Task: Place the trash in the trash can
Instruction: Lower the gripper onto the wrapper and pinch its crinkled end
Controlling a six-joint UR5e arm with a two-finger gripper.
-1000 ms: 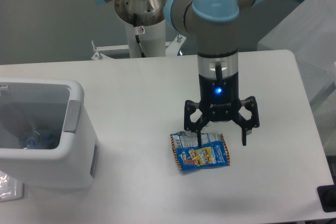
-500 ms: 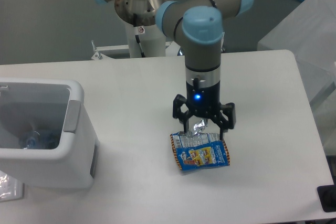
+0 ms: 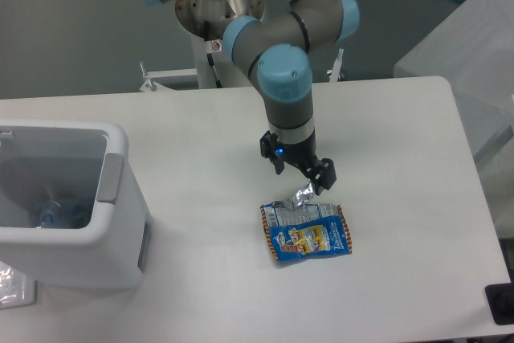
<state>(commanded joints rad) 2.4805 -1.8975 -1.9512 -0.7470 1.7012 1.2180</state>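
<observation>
White surface in front of a grey wall; arm base at the far edge, centre. The trash can stands at the near left, and through its open top I can make out the crushed bottle with its pale blue cap lying on the bottom, so I judge that piece done. The snack wrapper lies flat on the surface, near centre-right and well apart from the can. Its long axis runs roughly left-right, tilted only slightly; the torn silver foil edge is the far side, and one crumpled foil tab sticks up at the far edge toward the tool. The tool hangs just beyond that far edge, wrist rotated so the two fingers line up on a diagonal from far-left to near-right. The fingers are fully open and hold nothing. The near-right finger sits right by the raised foil tab; I cannot tell whether it touches. From the tool, the wrapper's body lies nearer and slightly to the right. My judgement: the coming move turns on that foil tab, since the flat body gives the fingers nothing to bite. The tool needs to bracket the tab across its thin dimension. Risk: the foil tears or slips out.
</observation>
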